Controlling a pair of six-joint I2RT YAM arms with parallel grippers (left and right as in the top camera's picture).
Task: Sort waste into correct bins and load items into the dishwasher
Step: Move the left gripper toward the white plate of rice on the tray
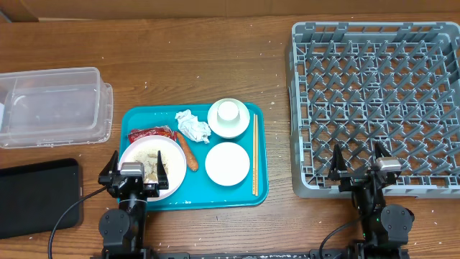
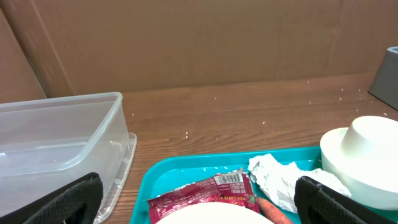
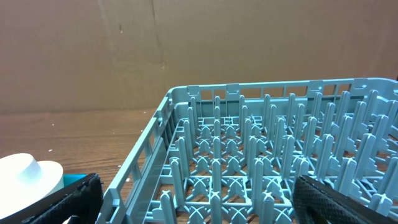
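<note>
The red wrapper [image 2: 205, 190] carries white print, too blurred to read. It lies on the teal tray [image 1: 260, 155] beside a crumpled napkin [image 1: 191, 126], a cup [image 1: 228, 115], a plate [image 1: 227, 163] and chopsticks [image 1: 254, 155]. A clear tub [image 1: 54, 104] sits at the left of the tabletop [image 1: 215, 57] and a grey rack [image 1: 374, 101] at the right. The left fingers [image 1: 111, 168] are spread wide and empty over a food bowl [image 1: 176, 151]. The right fingers [image 1: 335, 164] are likewise released at the rack's near edge.

Lab setup: cardboard backdrop [image 2: 186, 43], wooden table [image 1: 180, 57].
</note>
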